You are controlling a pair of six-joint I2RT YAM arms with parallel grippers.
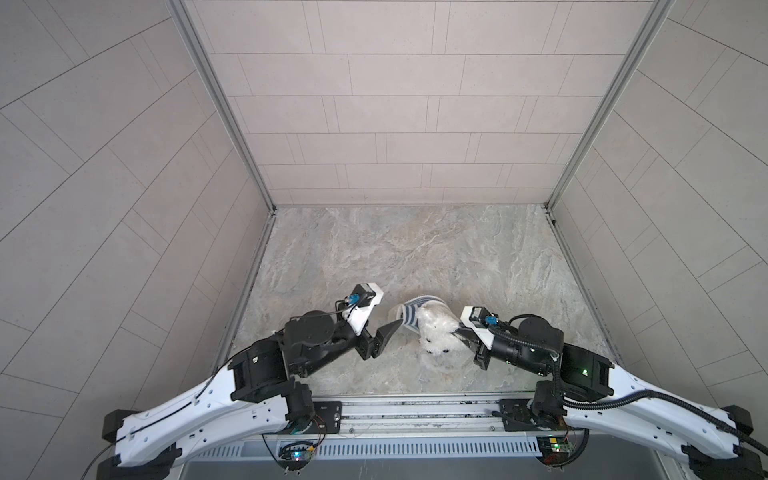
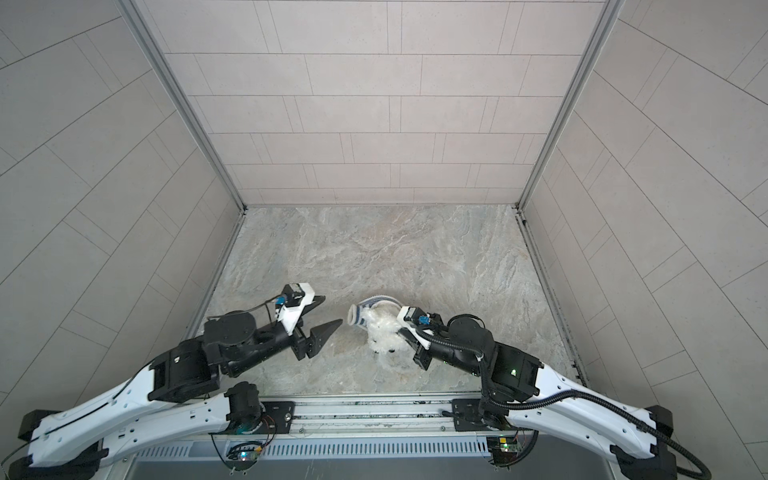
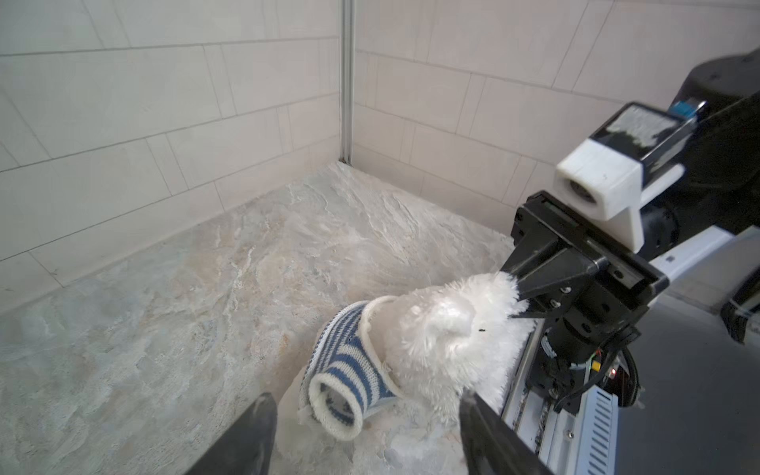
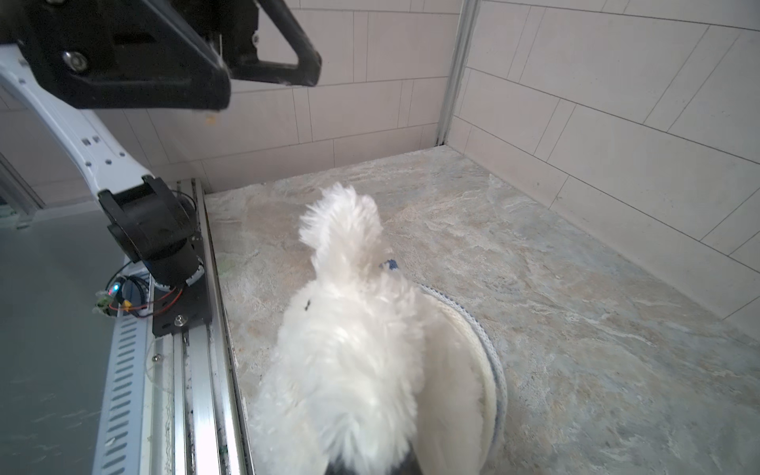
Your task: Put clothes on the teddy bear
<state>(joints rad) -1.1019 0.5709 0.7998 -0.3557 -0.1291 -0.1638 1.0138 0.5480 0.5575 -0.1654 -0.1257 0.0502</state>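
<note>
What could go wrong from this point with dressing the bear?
1. The right claw is shut on just fluffy fur of the teddy bear; a pull could slip it loose.
2. The left claw is open and holds nothing, so the striped shirt may ride up.
3. Its sleeve looks empty; the arm may miss it.

the teddy bear's fur hides the tips of the right hand; the left wrist view's edge cuts off the left hand.
</note>
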